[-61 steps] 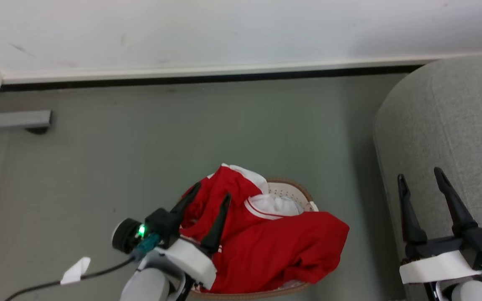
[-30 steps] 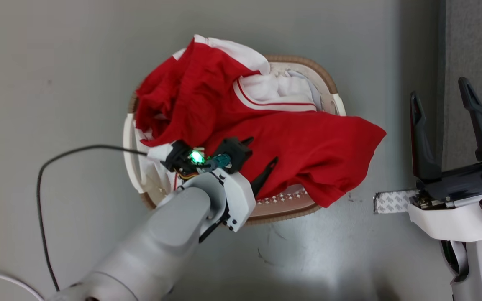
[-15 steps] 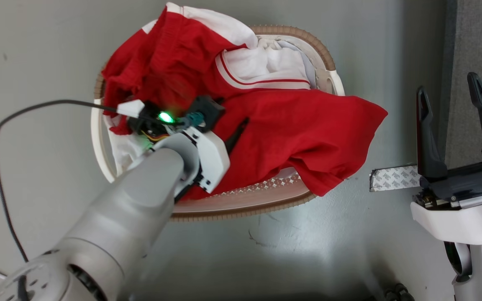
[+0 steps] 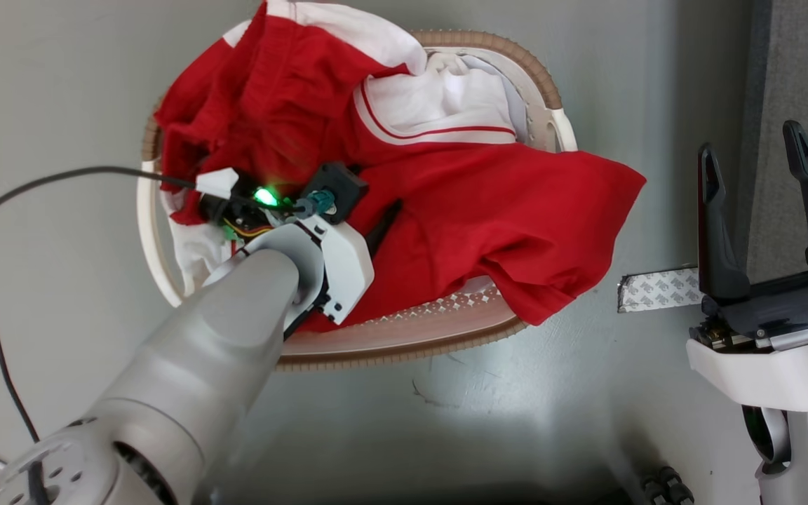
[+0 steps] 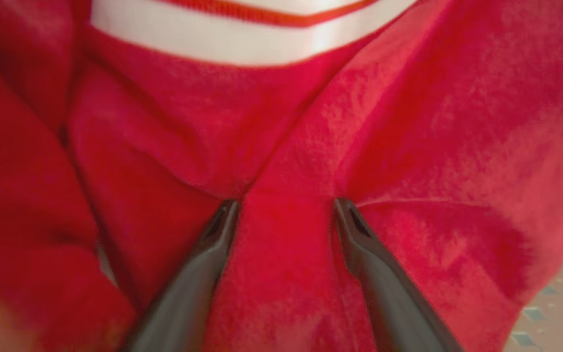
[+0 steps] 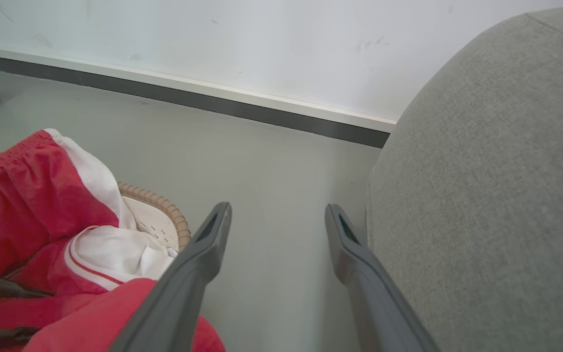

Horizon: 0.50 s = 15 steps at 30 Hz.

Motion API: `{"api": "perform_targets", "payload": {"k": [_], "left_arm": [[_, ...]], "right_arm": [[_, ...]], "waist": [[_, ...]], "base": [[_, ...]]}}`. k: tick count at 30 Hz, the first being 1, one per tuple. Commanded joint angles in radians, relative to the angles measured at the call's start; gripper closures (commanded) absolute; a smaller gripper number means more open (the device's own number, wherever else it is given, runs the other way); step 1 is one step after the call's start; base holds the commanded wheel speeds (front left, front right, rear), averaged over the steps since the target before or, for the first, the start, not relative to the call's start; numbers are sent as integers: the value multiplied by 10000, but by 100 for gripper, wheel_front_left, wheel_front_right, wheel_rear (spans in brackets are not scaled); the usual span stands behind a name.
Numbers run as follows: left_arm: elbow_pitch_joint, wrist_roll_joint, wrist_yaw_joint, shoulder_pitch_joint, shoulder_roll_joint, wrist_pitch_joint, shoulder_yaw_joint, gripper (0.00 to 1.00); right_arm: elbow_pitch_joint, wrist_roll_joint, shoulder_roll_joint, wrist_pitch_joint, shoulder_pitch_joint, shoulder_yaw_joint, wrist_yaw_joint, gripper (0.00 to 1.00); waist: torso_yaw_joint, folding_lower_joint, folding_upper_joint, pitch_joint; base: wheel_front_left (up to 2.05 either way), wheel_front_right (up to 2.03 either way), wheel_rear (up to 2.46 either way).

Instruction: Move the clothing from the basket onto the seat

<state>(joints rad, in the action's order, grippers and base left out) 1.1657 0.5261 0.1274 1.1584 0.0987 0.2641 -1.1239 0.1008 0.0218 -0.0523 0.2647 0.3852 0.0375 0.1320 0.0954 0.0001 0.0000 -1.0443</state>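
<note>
Glossy grey floor (image 4: 516, 421) bears the perforated basket (image 4: 404, 347) of crumpled red clothing (image 4: 502, 210); left gripper (image 5: 286, 205) splayed wide, empty

Left arm: thick grey forearm (image 4: 221, 330), smooth and round, w/ a white angular wrist shell (image 4: 344, 270). On it a black block (image 4: 337, 181), a green LED (image 4: 261, 196), a teal plug (image 4: 320, 203) and a thin black cable (image 4: 95, 169) w/ a white tag (image 4: 218, 184). Left tool (image 5: 286, 204) and right tool (image 4: 750, 140): two long dark grey fingers each, tapered, w/ a slot near the tip. Right wrist has a white cover (image 4: 755, 379) below a black crossbar (image 4: 769, 312).
</note>
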Motion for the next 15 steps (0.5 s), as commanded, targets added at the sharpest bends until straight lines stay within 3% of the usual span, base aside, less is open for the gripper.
{"api": "perform_targets", "payload": {"k": [1, 2, 3, 5, 15], "left_arm": [[95, 5, 26, -137, 9, 4, -34, 0], [167, 37, 29, -191, 0, 4, -70, 0], [195, 117, 22, -274, -21, 4, -134, 29], [232, 231, 27, -324, -33, 2, -287, 100], [-514, 1204, 30, -678, 115, 5, -573, 100]], "right_arm": [[38, -52, 31, -4, -55, 22, -24, 0], [34, -53, 31, -4, -65, 32, -24, 0], [24, -63, 31, -4, -80, 41, -24, 0], [13, -74, 31, -4, -117, 64, -24, 0], [-360, -159, 27, -4, -41, 102, -24, 0]], "waist": [[23, -1, 0, -9], [50, -1, 0, -16], [81, -1, 0, -18], [126, -1, 0, -9], [-53, -1, 0, 874]], "base": [[0, 0, 0], [0, 0, 0], [0, 0, 0], [0, 0, 0], [0, 0, 0]]}}
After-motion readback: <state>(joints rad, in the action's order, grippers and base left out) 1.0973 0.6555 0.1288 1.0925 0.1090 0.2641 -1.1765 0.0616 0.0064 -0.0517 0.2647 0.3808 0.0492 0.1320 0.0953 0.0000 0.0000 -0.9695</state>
